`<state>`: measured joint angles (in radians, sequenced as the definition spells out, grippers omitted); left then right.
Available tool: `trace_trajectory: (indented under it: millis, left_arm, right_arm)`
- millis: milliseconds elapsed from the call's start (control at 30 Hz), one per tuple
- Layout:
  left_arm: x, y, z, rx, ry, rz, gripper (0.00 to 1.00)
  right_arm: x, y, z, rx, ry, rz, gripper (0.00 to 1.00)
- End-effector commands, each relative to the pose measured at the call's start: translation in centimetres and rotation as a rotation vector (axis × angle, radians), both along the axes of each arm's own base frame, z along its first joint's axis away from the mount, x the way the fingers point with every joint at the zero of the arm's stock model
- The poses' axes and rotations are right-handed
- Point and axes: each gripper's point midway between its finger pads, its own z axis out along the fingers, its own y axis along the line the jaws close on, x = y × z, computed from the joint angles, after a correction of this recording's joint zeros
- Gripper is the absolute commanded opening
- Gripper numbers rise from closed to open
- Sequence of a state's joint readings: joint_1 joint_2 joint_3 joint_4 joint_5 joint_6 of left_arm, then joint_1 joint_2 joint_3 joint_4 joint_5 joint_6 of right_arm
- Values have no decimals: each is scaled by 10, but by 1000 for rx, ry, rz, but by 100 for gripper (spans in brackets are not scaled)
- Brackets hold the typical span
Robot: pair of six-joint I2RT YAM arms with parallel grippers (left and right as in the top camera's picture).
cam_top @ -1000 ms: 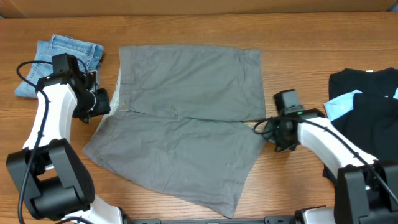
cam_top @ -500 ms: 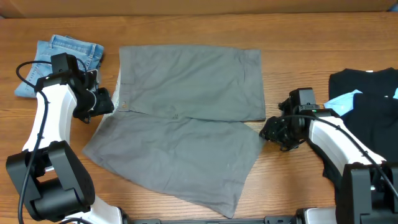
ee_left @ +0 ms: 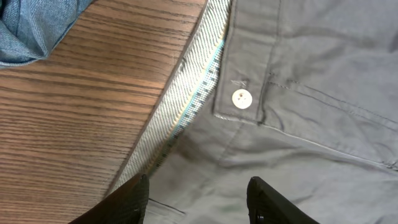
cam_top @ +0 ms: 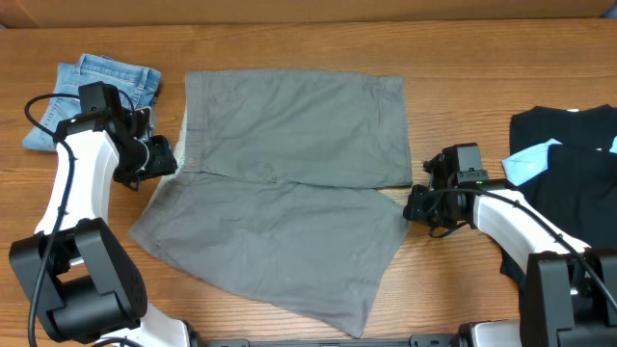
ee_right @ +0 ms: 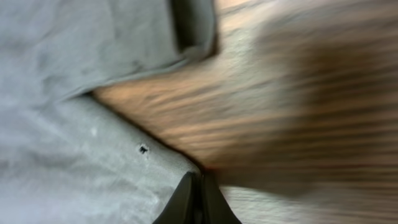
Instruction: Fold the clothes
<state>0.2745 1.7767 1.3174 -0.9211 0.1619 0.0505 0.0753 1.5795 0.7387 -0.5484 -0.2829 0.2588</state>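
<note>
Parted left jaws hover over grey shorts' (cam_top: 289,125) waistband (ee_left: 249,56), closed right jaws beside hem (ee_right: 140,142).

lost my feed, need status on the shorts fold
Left gripper open over grey shorts waistband. Right gripper shut at their hem. Shorts flat, unfolded. Nothing in the way.

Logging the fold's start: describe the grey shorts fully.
The grey shorts lie flat on the table, cotton-looking, lightly creased: one leg square to the far edge, the other angled toward the near edge. The waistband faces left, with a white button and striped pale lining showing. The left gripper hangs over it, jaws open; the right gripper, jaws shut, sits at the right hems where the legs part; whether it pinches cloth is unclear.
</note>
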Motion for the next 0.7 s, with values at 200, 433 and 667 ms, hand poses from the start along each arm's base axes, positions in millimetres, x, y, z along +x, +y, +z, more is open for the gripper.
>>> trace_trajectory:
  millis: [200,433,667]
  left_arm:
    - [11,-4,16,-5,-64,-11,55]
    - [26,-21,24,-73,-134,-56,60]
    - [54,-44,71,-186,-269,-126,60]
  right_arm:
    - [51,-82,7,-214,-179,-310,4]
    - [69,-99,41,-214,-202,-359,72]
    - [102,-72,150,-59,-309,-263,72]
